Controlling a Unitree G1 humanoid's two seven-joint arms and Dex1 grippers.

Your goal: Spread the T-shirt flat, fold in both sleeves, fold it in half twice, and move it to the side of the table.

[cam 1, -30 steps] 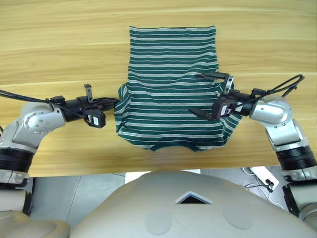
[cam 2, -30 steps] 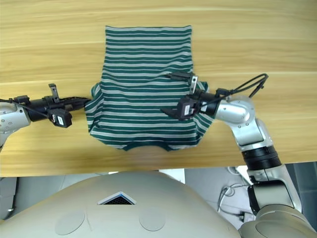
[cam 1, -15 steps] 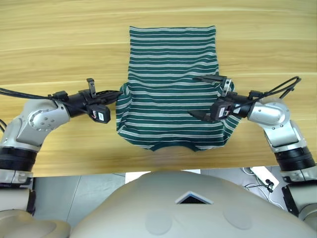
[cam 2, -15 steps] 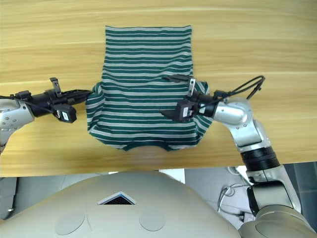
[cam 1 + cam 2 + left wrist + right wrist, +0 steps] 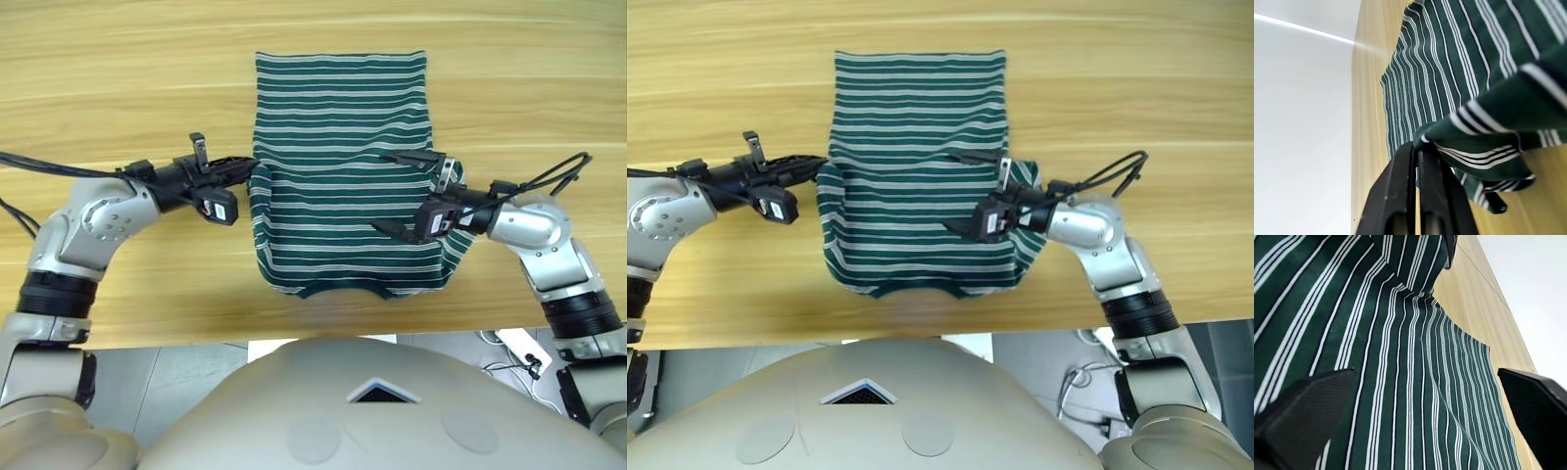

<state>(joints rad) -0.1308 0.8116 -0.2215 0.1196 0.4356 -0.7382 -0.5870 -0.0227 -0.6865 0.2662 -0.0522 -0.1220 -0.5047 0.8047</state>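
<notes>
1. The dark green T-shirt with thin white stripes (image 5: 338, 117) lies in the middle of the light wooden table (image 5: 118, 78). Its straight hem (image 5: 341, 56) points to the far side and its neckline (image 5: 338, 290) is close to the near edge.
2. The shirt's body lies mostly flat. Its right lower corner (image 5: 457, 245) bulges out in a rounded fold.
3. The left gripper (image 5: 248, 164) is at the shirt's left edge, about halfway along its length. Its two black fingers (image 5: 1400, 186) are pressed together on a bunched fold of striped cloth, which is raised slightly off the wood.
4. The right gripper (image 5: 404, 193) is above the right half of the shirt with its jaws spread wide and nothing between them. One finger (image 5: 411, 157) points across the chest, and the other (image 5: 392, 227) is nearer the neckline.
5. A black cable (image 5: 558, 166) loops over the right forearm, above bare table beside the shirt.
</notes>
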